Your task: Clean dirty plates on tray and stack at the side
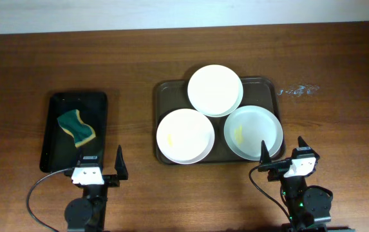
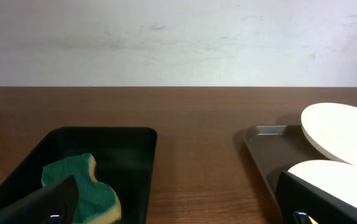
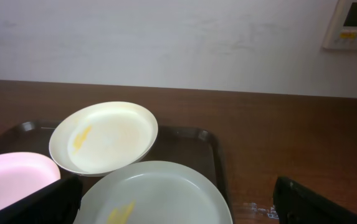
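Three plates (image 1: 215, 90) on tray (image 1: 168, 96), wood table (image 1: 171, 51) (white wall (image 2: 178, 37) behind).

The tabletop (image 1: 29, 64) is brown wood grain, smooth with a low satin sheen. Pale marks (image 1: 298, 89) break that finish toward its far right edge. The brown tray (image 1: 165, 96) looks like smooth plastic, faintly shiny along the rim. The far plate (image 1: 215, 90) is white, the near-left plate (image 1: 185, 135) pale pink and the near-right plate (image 1: 253, 131) pale grey-blue, all smooth and softly glossy; ceramic or plastic cannot be told. Near the left edge, the black tray (image 1: 97, 103) is glossy and reflective. The cloth (image 1: 76, 127) in it shows green fabric with yellow edging.
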